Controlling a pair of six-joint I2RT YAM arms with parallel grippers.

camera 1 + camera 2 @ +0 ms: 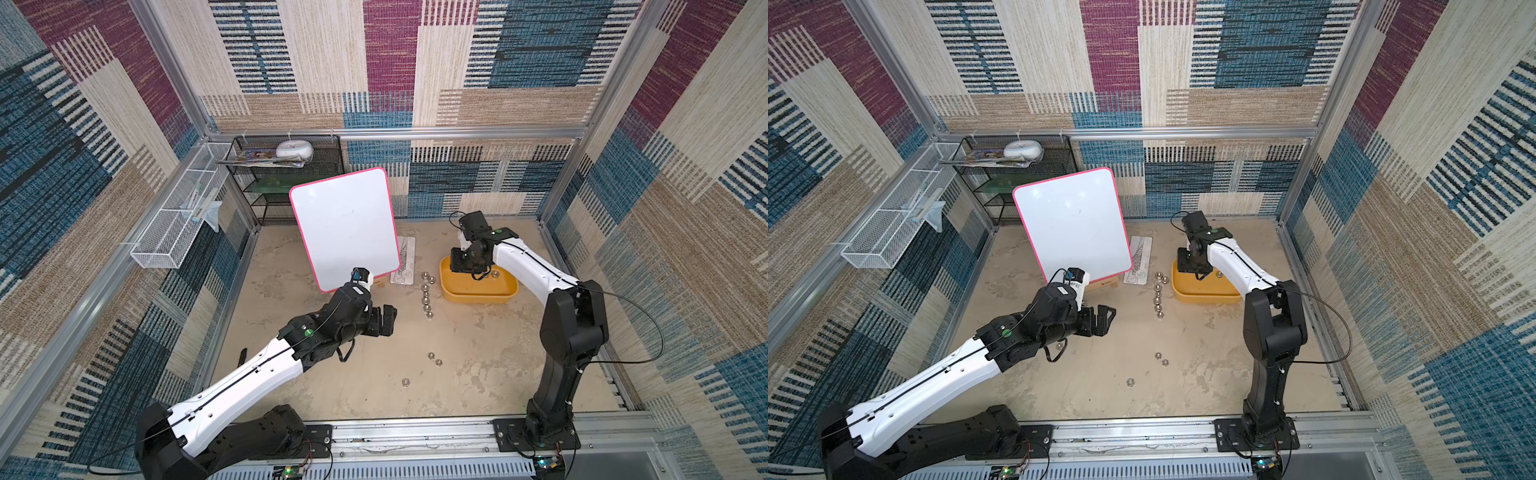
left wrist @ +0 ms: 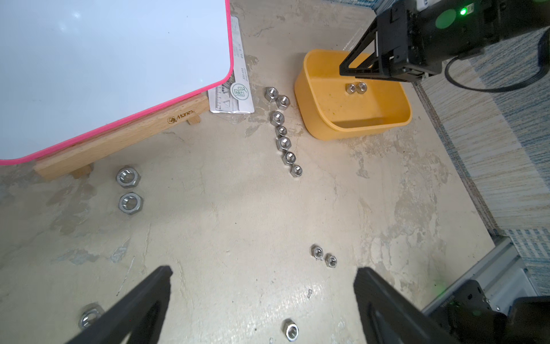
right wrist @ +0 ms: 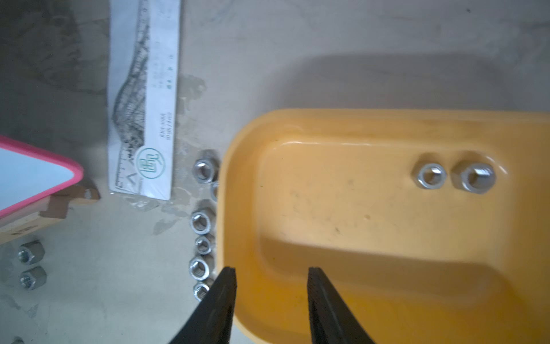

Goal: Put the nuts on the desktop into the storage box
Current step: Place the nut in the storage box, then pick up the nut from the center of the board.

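The yellow storage box sits on the beige desktop at the back right, with two nuts on its floor. My right gripper hangs open over the box's edge that faces the nut row, nothing between its fingers. Several silver nuts lie in a row just left of the box, also seen in the left wrist view. Two more nuts and a single nut lie nearer the front. My left gripper is wide open and empty, hovering above the desktop's middle.
A pink-framed whiteboard on a wooden stand leans at the back centre, with two nuts by its foot. A printed ruler card lies beside the nut row. A black mesh shelf and white wire basket line the back left.
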